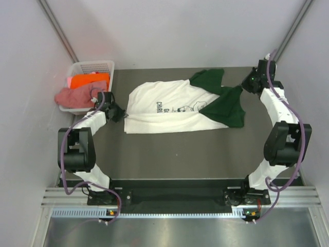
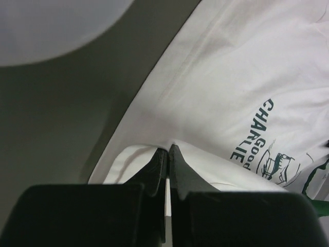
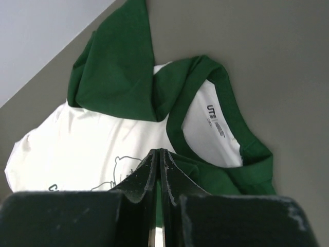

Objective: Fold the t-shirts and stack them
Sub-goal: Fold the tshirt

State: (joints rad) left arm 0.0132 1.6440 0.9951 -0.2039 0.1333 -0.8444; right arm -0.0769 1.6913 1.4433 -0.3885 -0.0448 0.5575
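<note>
A white cloth t-shirt with dark green sleeves and dark print (image 1: pixel 169 105) lies spread on the far half of the dark grey table (image 1: pixel 195 149), hem to the left and collar to the right. A broad band of bare tabletop lies between its near edge and the arm bases. One green sleeve reaches close to the table's far edge, and the other spreads toward the right arm. The white walls (image 1: pixel 180 31) stand close on both sides.

The left gripper (image 1: pixel 119 113) has its jaws pressed together at the hem, and the white cloth gathers up to the tips in the wrist view (image 2: pixel 168 150) – a pinch on the hem. The right gripper (image 1: pixel 249 82) hangs near the collar-side sleeve. Its jaws are closed on the green cloth, holding it up.

A white plastic lattice basket (image 1: pixel 97 64) sits at the far left corner, just beside the left forearm. It holds a bright orange shirt (image 1: pixel 90 81), and a dusty pink shirt (image 1: pixel 74 96) droops over its near rim.

A white fold lies across the chest and covers part of the print – only some of the lettering shows. The lower parts of both wrist views are blocked by the grippers' dark bodies.
</note>
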